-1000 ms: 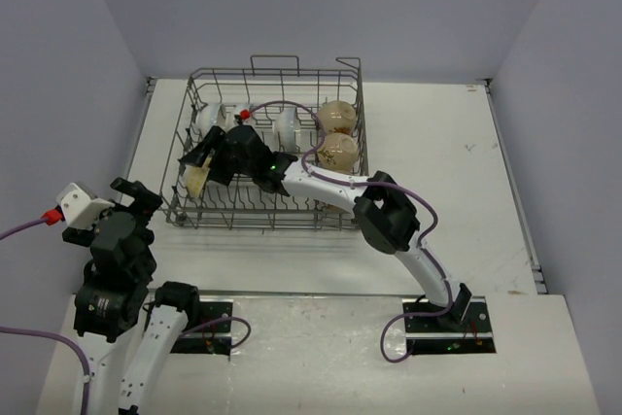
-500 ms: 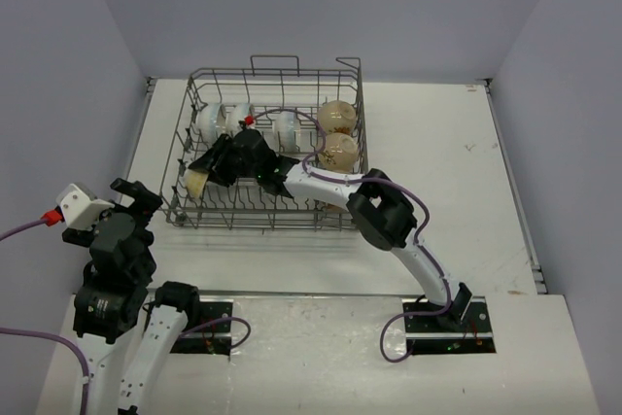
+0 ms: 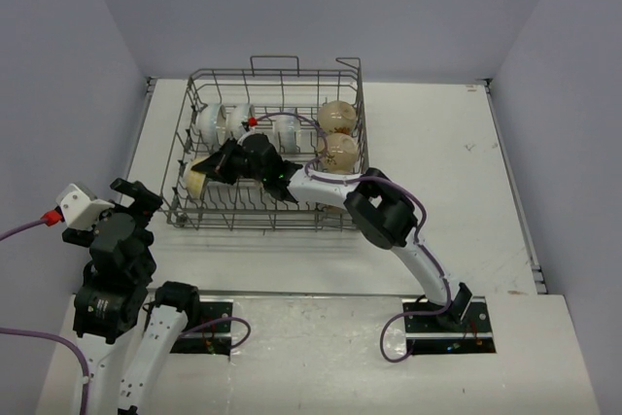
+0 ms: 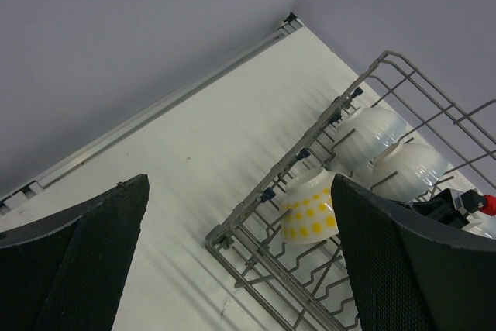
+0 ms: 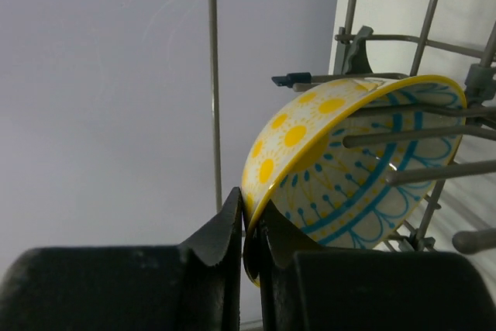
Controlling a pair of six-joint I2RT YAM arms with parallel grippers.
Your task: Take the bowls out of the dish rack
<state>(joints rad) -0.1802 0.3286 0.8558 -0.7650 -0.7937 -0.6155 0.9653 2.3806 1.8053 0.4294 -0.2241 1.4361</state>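
The grey wire dish rack (image 3: pixel 262 224) stands at the table's back left. It holds white bowls (image 3: pixel 209 121) in its back row and two tan bowls (image 3: pixel 336 133) on the right. A yellow-floral bowl (image 3: pixel 197 176) leans at the rack's left side. My right gripper (image 3: pixel 216 169) reaches into the rack. In the right wrist view it (image 5: pixel 252 218) is shut on the rim of that yellow-floral bowl (image 5: pixel 341 160), one finger outside and one inside. My left gripper (image 3: pixel 136 196) hangs open outside the rack's front left corner. Its wrist view shows the rack (image 4: pixel 256 230) and the yellow bowl (image 4: pixel 310 215) ahead.
The rack's upright tines (image 5: pixel 403 139) cross in front of the yellow bowl's inside, and a side wire (image 5: pixel 212 83) rises close by the fingers. A purple cable (image 3: pixel 292 109) loops over the rack. Grey walls close in the table at the left and back.
My right gripper has sunk slightly at the yellow-floral bowl and closed on its rim. The left arm has not moved.
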